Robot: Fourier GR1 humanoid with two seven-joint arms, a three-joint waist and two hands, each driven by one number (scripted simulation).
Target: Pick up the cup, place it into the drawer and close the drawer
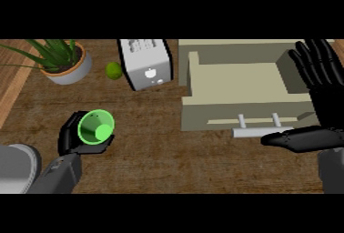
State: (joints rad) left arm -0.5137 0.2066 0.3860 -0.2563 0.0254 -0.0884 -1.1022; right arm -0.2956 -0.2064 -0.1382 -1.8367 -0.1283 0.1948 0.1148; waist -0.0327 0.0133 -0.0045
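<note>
The left hand [75, 136] is holding the cup [96, 127] (well apart from the drawer [232, 116]); the wide-open right hand [316, 91] is risking blocking it.

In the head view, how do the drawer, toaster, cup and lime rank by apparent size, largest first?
1. drawer
2. toaster
3. cup, held in the left hand, possibly enlarged by being nearer the camera
4. lime

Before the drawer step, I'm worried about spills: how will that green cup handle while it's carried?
The green cup looks rigid and probably light: the left hand alone curls round it. Its round wall suggests it would roll if laid sideways. Its mouth faces upward, so it seems level now.
</note>
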